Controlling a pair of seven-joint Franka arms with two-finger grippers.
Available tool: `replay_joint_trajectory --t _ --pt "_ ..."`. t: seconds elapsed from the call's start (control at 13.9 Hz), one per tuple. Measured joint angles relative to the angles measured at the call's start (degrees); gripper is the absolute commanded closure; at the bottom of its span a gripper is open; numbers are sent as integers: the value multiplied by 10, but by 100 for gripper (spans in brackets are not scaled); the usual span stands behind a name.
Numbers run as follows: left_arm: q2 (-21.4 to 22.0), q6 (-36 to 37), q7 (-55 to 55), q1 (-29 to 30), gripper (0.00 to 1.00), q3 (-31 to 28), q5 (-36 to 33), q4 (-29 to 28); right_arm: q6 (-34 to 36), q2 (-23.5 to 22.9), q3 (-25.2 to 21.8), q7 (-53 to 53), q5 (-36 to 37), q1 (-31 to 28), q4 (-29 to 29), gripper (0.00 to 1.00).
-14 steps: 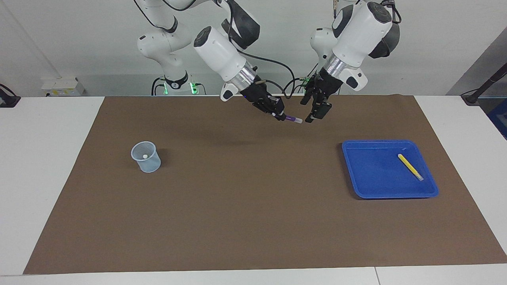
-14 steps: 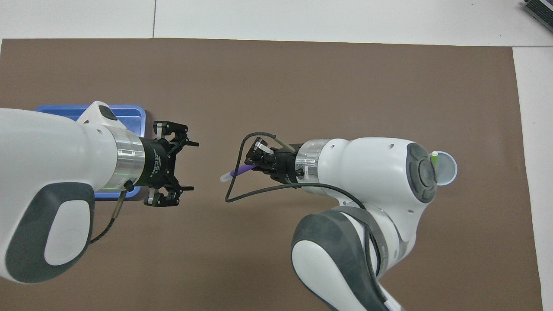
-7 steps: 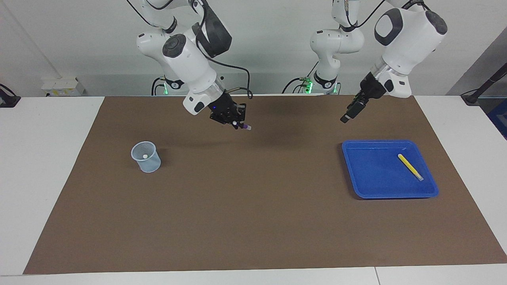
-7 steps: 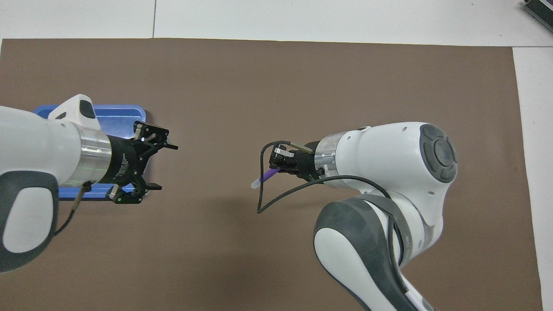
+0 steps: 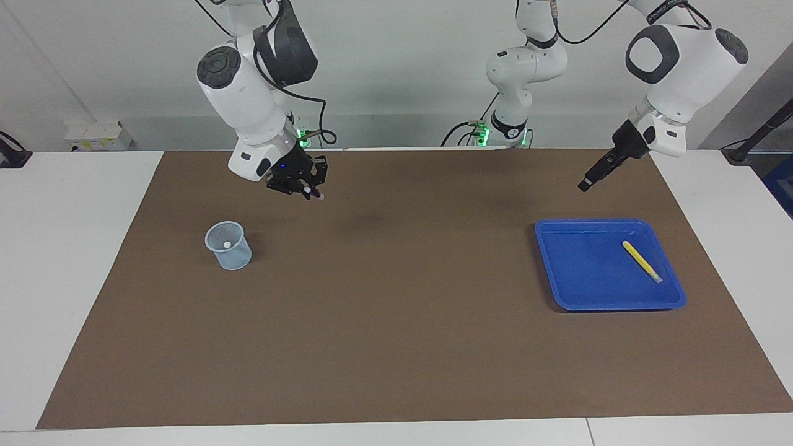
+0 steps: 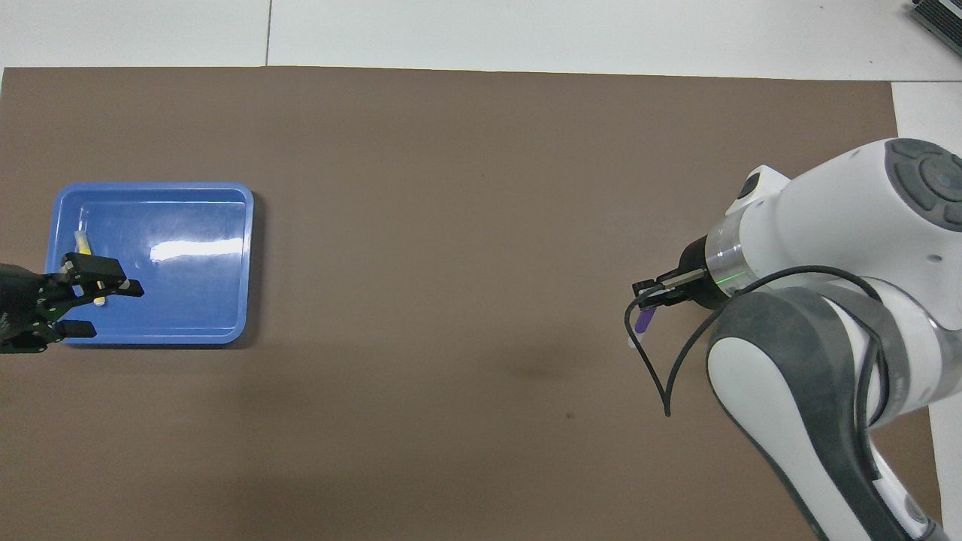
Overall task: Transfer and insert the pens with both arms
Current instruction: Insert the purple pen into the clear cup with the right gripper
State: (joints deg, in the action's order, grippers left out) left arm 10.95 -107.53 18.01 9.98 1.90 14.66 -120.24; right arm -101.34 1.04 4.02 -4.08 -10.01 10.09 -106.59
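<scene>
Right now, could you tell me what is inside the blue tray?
One yellow pen lies in the blue tray; otherwise it is bare. In the overhead view the open left gripper covers part of that pen.

- Right gripper (image 5: 305,189), upper left of frame, is clamped on the purple pen (image 5: 314,196), above the mat (image 5: 396,347).
- Cup (image 5: 229,246) sits at left.
- Left gripper (image 5: 585,184), upper right, hangs above the tray (image 5: 560,266) holding the yellow pen (image 5: 642,261).

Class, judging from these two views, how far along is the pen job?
Done: one pen stands in the cup. In hand: the right gripper carries the purple pen over the mat. Left: the yellow pen lies in the blue tray; the open left gripper hovers nearby.
</scene>
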Motion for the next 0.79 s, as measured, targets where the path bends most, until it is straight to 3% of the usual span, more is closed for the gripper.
replay_joint_trajectory --t 0.43,0.79 --pt "-67 -106 -122 28 16 1 -43 -17 22 2 -1 -183 118 -50 7 100" --pt "-121 -180 -172 49 16 0 -90 -16 -25 1 -1 -293 144 -87 -4 100"
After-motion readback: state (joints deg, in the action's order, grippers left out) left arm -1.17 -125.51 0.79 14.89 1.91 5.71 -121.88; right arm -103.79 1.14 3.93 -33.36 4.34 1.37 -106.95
